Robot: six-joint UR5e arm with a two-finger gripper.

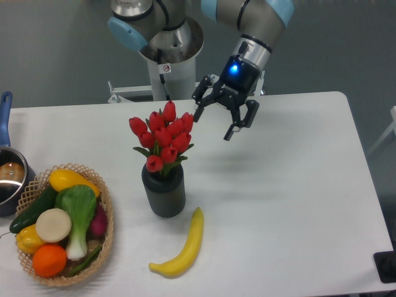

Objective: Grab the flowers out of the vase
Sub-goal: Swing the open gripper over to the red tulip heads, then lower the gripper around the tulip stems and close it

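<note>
A bunch of red tulip flowers (163, 137) with green leaves stands upright in a short dark grey ribbed vase (164, 192) near the middle of the white table. My gripper (214, 124) hangs in the air just to the right of the blooms, above and behind the vase. Its two black fingers are spread apart and hold nothing. One fingertip (198, 116) is close to the rightmost tulip, but I cannot tell if it touches. The stems are hidden inside the vase.
A yellow banana (184, 247) lies on the table in front of the vase. A wicker basket (106, 241) of vegetables and fruit sits at the front left. A steel pot with a blue handle (6, 167) stands at the left edge.
</note>
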